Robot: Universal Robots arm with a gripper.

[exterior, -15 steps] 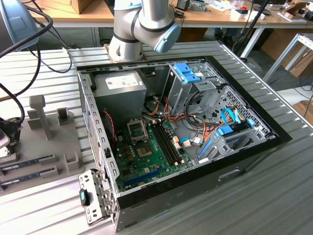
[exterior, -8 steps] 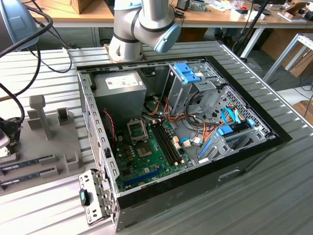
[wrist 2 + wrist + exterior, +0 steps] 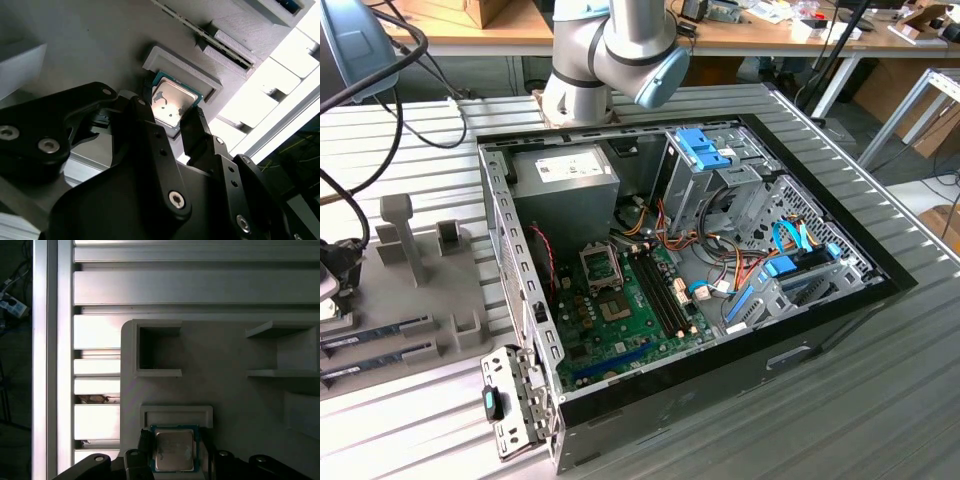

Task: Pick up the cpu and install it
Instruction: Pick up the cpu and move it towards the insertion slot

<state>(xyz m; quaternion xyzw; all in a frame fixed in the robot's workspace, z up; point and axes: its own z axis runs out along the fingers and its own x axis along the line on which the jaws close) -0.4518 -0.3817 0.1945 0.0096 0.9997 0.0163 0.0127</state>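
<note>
gripper [image 3: 170,113] at cpu [image 3: 173,100], cpu in grey holder [image 3: 181,62]

The cpu [image 3: 172,102] has a smooth, reflective silver metal top with a green circuit-board rim. The gripper [image 3: 170,114] is matt black with bright metal screw heads, and the holder block [image 3: 215,370] is matt grey plastic with a fine layered texture. The table [image 3: 880,400] is ribbed, satin-finished aluminium, and the computer case [image 3: 505,215] is bare sheet metal inside with a black outside and rim.
</note>
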